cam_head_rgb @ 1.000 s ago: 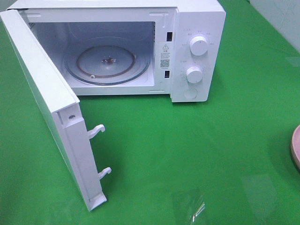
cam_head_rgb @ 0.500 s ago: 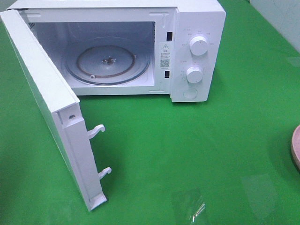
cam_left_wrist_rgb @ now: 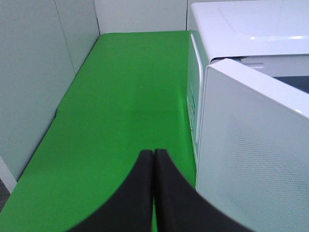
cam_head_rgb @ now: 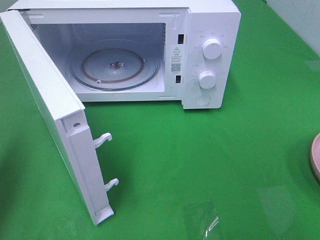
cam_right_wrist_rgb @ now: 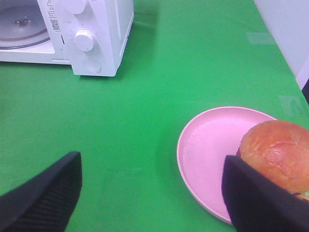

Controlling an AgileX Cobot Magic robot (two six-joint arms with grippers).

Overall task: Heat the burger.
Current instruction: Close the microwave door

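Note:
The burger (cam_right_wrist_rgb: 277, 152), with a glossy orange-brown bun, sits on the pink plate (cam_right_wrist_rgb: 207, 150) in the right wrist view. My right gripper (cam_right_wrist_rgb: 152, 193) is open and empty above the green table. In the exterior high view only the plate's edge (cam_head_rgb: 316, 156) shows at the far right; the burger and both grippers are out of that view. The white microwave (cam_head_rgb: 210, 30) stands with its door (cam_head_rgb: 50, 95) swung open and a bare glass turntable (cam_head_rgb: 115, 67) inside. My left gripper (cam_left_wrist_rgb: 153, 153) is shut and empty, beside the outside of the door (cam_left_wrist_rgb: 251, 164).
Two latch hooks (cam_head_rgb: 102, 140) stick out from the door's edge. Two white knobs (cam_head_rgb: 212, 49) sit on the microwave's right panel. Grey walls (cam_left_wrist_rgb: 34, 77) border the table on the left. Green tabletop (cam_head_rgb: 200, 160) lies between microwave and plate.

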